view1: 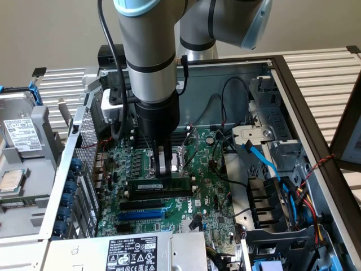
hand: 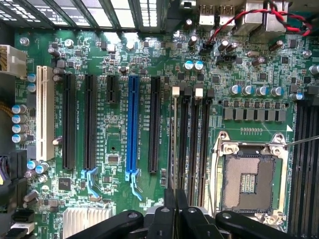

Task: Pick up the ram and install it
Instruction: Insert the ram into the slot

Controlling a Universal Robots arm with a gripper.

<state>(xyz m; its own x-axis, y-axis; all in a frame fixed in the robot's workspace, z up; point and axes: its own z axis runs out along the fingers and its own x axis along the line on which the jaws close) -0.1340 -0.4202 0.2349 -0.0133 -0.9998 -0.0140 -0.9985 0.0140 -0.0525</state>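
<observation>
The ram [view1: 161, 185] is a long dark stick with a white label, standing on edge across the green motherboard [view1: 211, 197] inside the open computer case. My gripper [view1: 165, 171] comes straight down onto its top edge and is shut on it. In the wrist view the ram [hand: 172, 144] appears edge-on as a thin line running out from between the closed fingers [hand: 169, 204]. It lines up with the memory slot nearest the blue expansion slot [hand: 132, 124]. Three empty black slots [hand: 185, 144], one with white end clips, lie beside it.
The open CPU socket [hand: 248, 179] sits just past the memory slots. Blue and black cables [view1: 262, 161] and a drive cage crowd the exterior view's right. A labelled power supply [view1: 141, 251] is at the front, and a hard drive [view1: 22, 135] lies outside the case.
</observation>
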